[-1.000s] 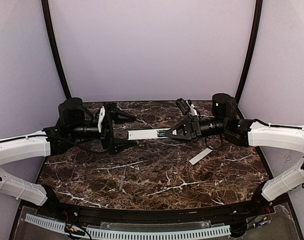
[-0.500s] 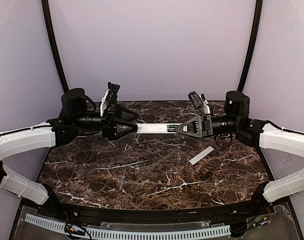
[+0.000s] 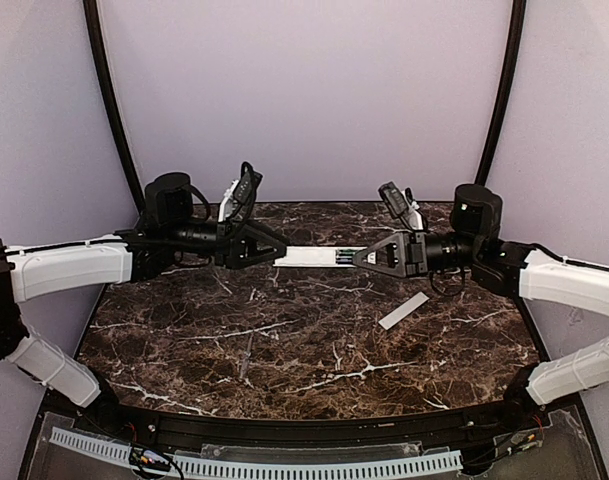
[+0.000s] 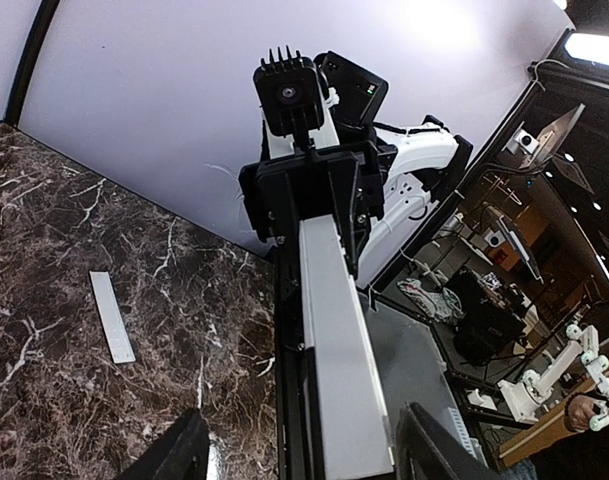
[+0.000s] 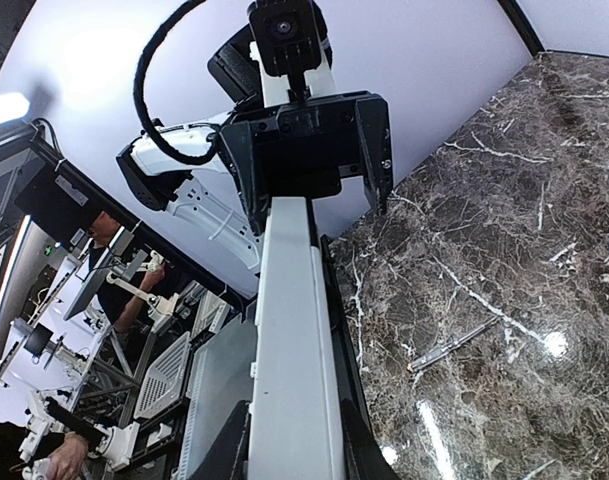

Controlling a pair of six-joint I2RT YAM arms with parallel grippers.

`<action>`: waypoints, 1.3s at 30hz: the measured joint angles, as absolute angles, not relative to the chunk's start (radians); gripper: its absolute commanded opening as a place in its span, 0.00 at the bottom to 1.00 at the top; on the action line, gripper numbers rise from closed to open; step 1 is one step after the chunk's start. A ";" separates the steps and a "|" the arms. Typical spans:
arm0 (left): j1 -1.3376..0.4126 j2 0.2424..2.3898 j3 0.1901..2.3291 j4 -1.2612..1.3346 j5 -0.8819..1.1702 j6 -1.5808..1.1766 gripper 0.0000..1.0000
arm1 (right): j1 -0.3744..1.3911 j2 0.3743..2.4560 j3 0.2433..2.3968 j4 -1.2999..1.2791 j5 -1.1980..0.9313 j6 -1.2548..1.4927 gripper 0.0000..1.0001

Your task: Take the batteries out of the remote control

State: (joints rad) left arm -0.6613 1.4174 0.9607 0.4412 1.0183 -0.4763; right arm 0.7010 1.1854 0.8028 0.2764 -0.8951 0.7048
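The white remote control (image 3: 312,257) hangs level above the table's back, held between both arms. My right gripper (image 3: 358,257) is shut on its right end; in the right wrist view (image 5: 294,435) the fingers press both sides of the remote (image 5: 289,300). My left gripper (image 3: 281,256) is open at the left end; in the left wrist view (image 4: 302,430) its fingers (image 4: 179,455) stand apart from the remote (image 4: 339,330). The remote's open dark compartment (image 3: 342,257) faces the top camera; dark green batteries lie in it. One slim screwdriver lies on the table, and shows in the right wrist view (image 5: 454,345).
The flat white cover strip (image 3: 403,311) lies on the dark marble table (image 3: 314,330) right of centre, below my right arm; it also shows in the left wrist view (image 4: 112,316). Lilac walls close the back and sides.
My right gripper lifted the remote and shifted it right, then held still. My left arm swung right and brought its open jaws around the remote's left end.
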 measured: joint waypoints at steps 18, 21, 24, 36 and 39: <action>-0.693 1.438 0.957 0.510 1.029 -0.553 0.54 | 0.711 1.273 0.803 0.371 -0.894 0.720 0.00; -0.695 1.441 0.953 0.509 1.028 -0.553 0.53 | 0.714 1.281 0.804 0.384 -0.894 0.723 0.00; -0.699 1.443 0.952 0.509 1.027 -0.551 0.52 | 0.715 1.287 0.804 0.391 -0.894 0.724 0.00; -0.706 1.448 0.952 0.506 1.021 -0.535 0.40 | 0.718 1.298 0.819 0.416 -0.889 0.735 0.00; -0.706 1.449 0.952 0.506 1.019 -0.531 0.36 | 0.722 1.299 0.821 0.420 -0.889 0.735 0.00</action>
